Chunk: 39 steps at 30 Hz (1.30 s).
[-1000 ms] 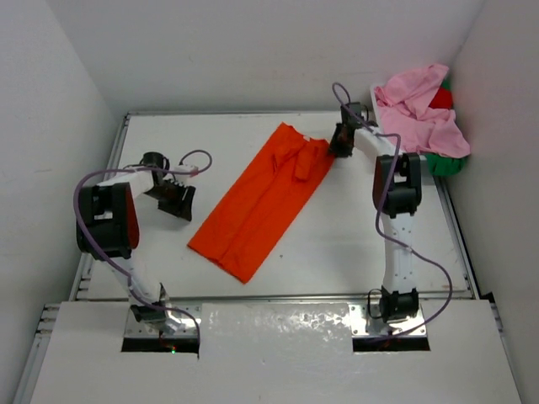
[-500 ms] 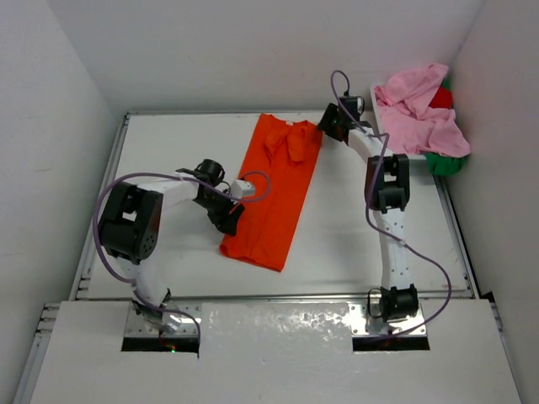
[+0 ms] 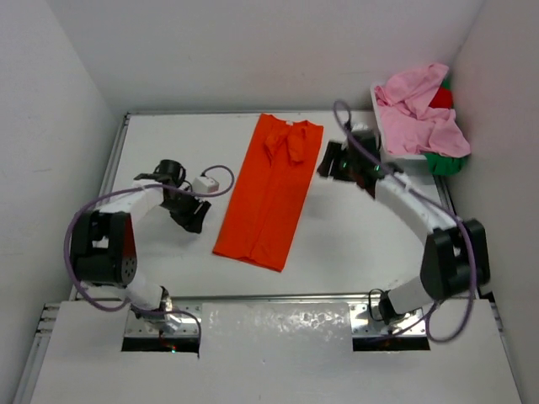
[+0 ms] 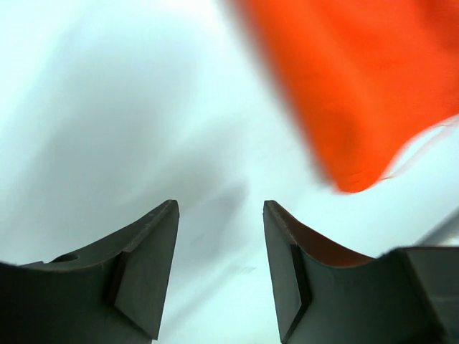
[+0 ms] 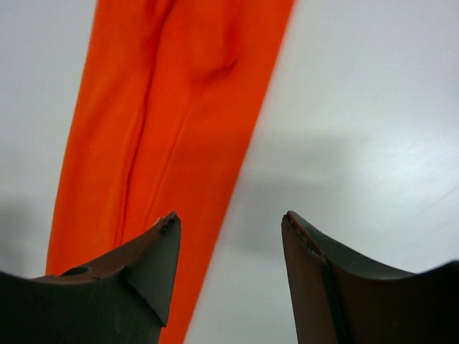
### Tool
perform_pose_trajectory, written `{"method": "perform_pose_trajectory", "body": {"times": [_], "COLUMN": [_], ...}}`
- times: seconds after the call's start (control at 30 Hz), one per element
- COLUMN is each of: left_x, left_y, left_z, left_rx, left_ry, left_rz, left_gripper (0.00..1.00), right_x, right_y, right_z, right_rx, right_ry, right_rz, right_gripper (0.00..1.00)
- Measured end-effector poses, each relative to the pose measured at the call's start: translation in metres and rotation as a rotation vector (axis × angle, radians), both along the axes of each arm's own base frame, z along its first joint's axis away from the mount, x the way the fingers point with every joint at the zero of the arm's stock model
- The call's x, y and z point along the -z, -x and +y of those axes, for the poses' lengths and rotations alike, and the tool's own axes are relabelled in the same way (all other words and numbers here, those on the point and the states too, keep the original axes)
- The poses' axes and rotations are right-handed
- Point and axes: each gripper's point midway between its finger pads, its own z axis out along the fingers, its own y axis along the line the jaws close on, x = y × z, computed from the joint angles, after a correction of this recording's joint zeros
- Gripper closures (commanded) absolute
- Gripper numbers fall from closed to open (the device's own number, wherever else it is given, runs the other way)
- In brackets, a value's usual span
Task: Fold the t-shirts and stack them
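Note:
An orange t-shirt (image 3: 269, 189), folded lengthwise into a long strip, lies flat in the middle of the table. Its near corner (image 4: 358, 86) shows in the left wrist view and its right edge (image 5: 172, 107) in the right wrist view. My left gripper (image 3: 192, 215) (image 4: 219, 208) hovers open just left of the strip's near end, holding nothing. To the right of the strip's far end, my right gripper (image 3: 330, 162) (image 5: 231, 218) is open over bare table and apart from the cloth. A pink t-shirt (image 3: 421, 114) is heaped at the back right, over a red one (image 3: 440, 98) and a green one (image 3: 446, 162).
The white basket (image 3: 376, 94) holding the heaped shirts stands in the back right corner against the wall. White walls close in the table at the left, back and right. The arms' bases sit at the near edge.
The right gripper opened, let go of the orange shirt's far corner and rose. The left gripper went to the shirt and pulled back left. The strip swung from diagonal to nearly straight.

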Motion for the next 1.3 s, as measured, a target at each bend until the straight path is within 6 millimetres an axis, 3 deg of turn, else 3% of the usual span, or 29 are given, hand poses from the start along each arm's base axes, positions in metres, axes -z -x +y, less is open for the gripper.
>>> {"method": "perform_pose_trajectory", "body": {"times": [0.07,0.13,0.23,0.3,0.37,0.47,0.57,0.63,0.67,0.73,0.9,1.0,1.03,1.07,1.2,1.3], "left_x": [-0.013,-0.03,-0.062,-0.1,-0.145,-0.23,-0.304,-0.324,-0.324,-0.3,-0.171,-0.124,-0.119,-0.118,-0.131,-0.134], "left_y": [-0.011,-0.023,-0.053,-0.085,-0.113,-0.147,-0.158,-0.149,-0.14,-0.121,-0.064,-0.034,-0.028,-0.024,-0.023,-0.023], "left_z": [0.018,0.027,0.041,0.052,0.064,0.084,0.1,0.107,0.11,0.104,0.09,0.088,0.087,0.087,0.084,0.079], "left_rx": [-0.059,-0.107,-0.2,-0.29,-0.381,-0.599,-0.739,-0.759,-0.762,-0.732,-0.651,-0.63,-0.627,-0.625,-0.606,-0.572], "left_ry": [-0.041,-0.084,-0.152,-0.199,-0.23,-0.221,-0.098,-0.047,-0.036,-0.028,-0.098,-0.139,-0.143,-0.143,-0.123,-0.11], "left_rz": [-0.069,-0.141,-0.249,-0.366,-0.492,-0.69,-0.848,-0.9,-0.912,-0.875,-0.579,-0.444,-0.428,-0.426,-0.478,-0.495], "left_gripper": [0.52,0.52,0.52,0.32,0.01,0.0,0.11,0.09,0.09,0.09,0.09,0.09,0.09,0.09,0.09,0.1], "right_x": [0.022,0.064,0.118,0.133,0.134,0.123,0.118,0.121,0.124,0.131,0.144,0.146,0.147,0.149,0.155,0.157], "right_y": [0.059,0.123,0.198,0.23,0.243,0.248,0.25,0.254,0.257,0.26,0.264,0.264,0.264,0.265,0.272,0.275], "right_z": [0.031,0.059,0.066,0.067,0.076,0.1,0.117,0.123,0.126,0.13,0.149,0.162,0.164,0.166,0.162,0.154], "right_rx": [-0.083,-0.175,-0.224,-0.234,-0.253,-0.287,-0.296,-0.295,-0.292,-0.283,-0.269,-0.266,-0.263,-0.261,-0.23,-0.205], "right_ry": [-0.023,-0.04,-0.014,-0.005,-0.019,-0.067,-0.131,-0.159,-0.169,-0.18,-0.258,-0.32,-0.334,-0.349,-0.381,-0.393], "right_rz": [0.044,0.158,0.333,0.381,0.375,0.328,0.297,0.303,0.313,0.338,0.398,0.418,0.426,0.436,0.464,0.468], "right_gripper": [0.44,0.45,0.45,0.45,0.45,0.44,0.45,0.45,0.45,0.46,0.5,0.62,0.67,0.77,0.98,1.0]}}
